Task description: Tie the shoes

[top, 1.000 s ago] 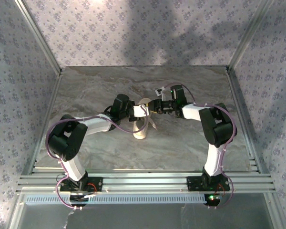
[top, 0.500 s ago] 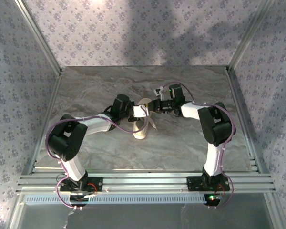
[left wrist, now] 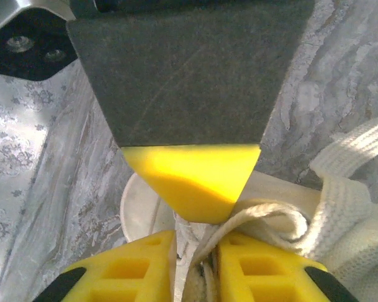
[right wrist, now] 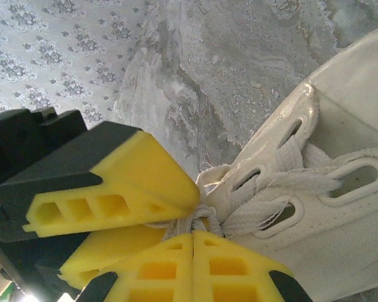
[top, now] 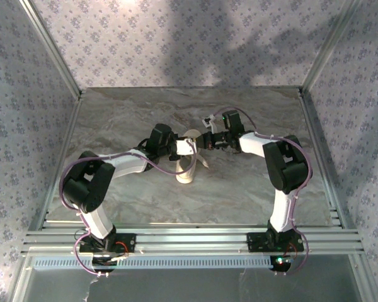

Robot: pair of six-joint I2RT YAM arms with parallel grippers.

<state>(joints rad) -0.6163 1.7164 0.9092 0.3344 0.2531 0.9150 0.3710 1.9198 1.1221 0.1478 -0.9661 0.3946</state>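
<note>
While the sneaker (top: 186,172) sits mid-frame on the surface (top: 252,185), the left jaws are opening around a lace and the right jaws clamp one, so the knot seems begun but not yet tightened.

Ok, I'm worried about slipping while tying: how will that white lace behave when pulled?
Probably floppy: the lace loops limply out of the left hand. Its woven texture likely resists slipping. The small shoe looks light, so hard pulls may drag it.
</note>
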